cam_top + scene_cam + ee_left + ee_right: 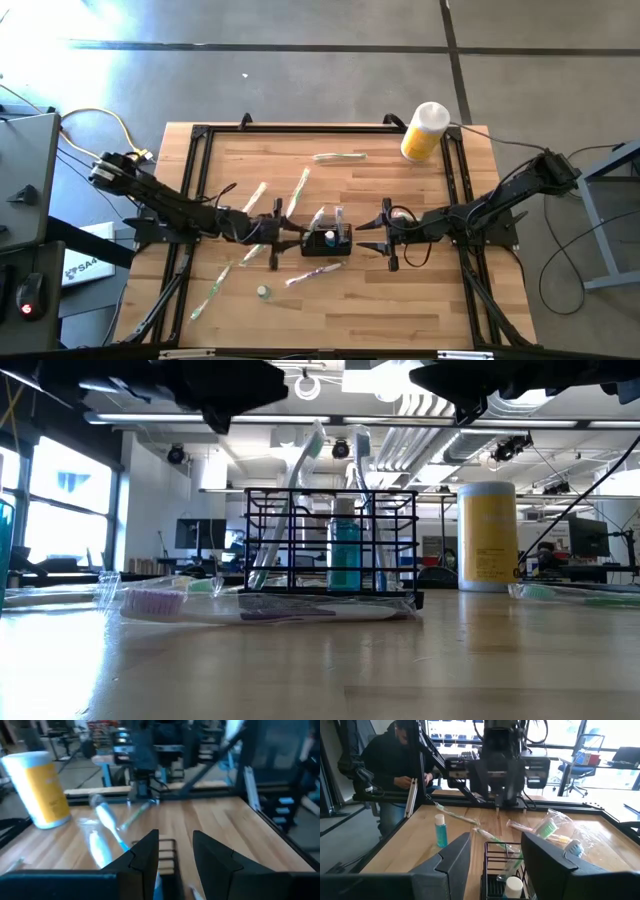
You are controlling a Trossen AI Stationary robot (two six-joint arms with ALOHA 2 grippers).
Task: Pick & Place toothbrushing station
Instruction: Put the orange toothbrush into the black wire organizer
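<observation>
The toothbrushing station (327, 240) is a small black wire box that rests by its base on the wooden table (400, 300). Toothbrushes and a blue bottle stand upright in the station (330, 540). My left gripper (288, 240) hovers at the box's left side, level and open; the box's rim (167, 851) shows low between its fingers. My right gripper (386, 237) hovers at the box's right side, level and open, with the box (500, 865) ahead of the gap and lower. In the low view both grippers sit higher than the box's top.
A yellow bottle with a white cap (425, 130) stands at the far right. Wrapped toothbrushes (340, 156) (212, 290) (315, 272) lie scattered around the box. A small blue bottle (440, 832) stands on the table. A person (395, 765) is beyond the table's left edge.
</observation>
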